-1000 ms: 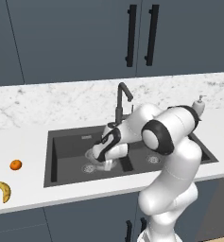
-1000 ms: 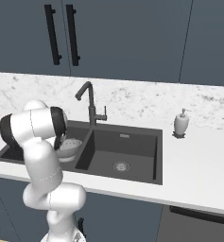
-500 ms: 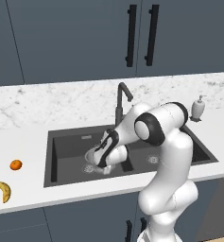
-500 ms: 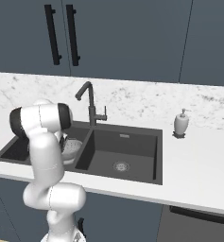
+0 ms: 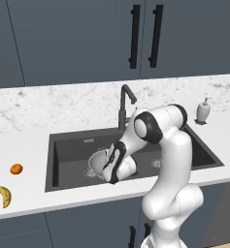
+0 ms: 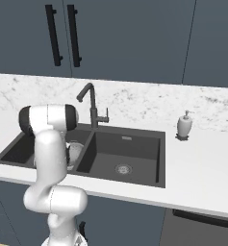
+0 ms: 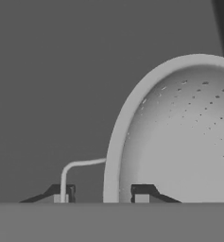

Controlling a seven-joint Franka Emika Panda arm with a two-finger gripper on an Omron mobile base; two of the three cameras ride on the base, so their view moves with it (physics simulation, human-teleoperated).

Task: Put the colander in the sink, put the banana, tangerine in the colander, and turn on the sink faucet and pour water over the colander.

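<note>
The pale grey colander (image 5: 97, 161) sits low in the left basin of the dark sink (image 5: 68, 140). My gripper (image 5: 113, 170) is down at its near right rim. In the hand view the gripper (image 7: 102, 194) straddles the colander (image 7: 179, 137) at its rim and wire handle. Its fingers (image 7: 142, 193) stand a little apart from the rim on both sides, so it is open. The banana (image 5: 2, 195) and the tangerine (image 5: 16, 168) lie on the counter left of the sink. The dark faucet (image 5: 125, 104) rises behind the divider. From the right base view the colander (image 6: 76, 153) peeks out beside my arm.
A white soap dispenser (image 5: 203, 111) stands on the counter right of the sink, also seen as the dispenser (image 6: 184, 126) near the right basin (image 6: 127, 153). Dark cabinets with black handles hang above the marble backsplash.
The arm has come lower over the left basin, bringing the open gripper down to the colander's rim. The fingers stand slightly apart from its rim.
</note>
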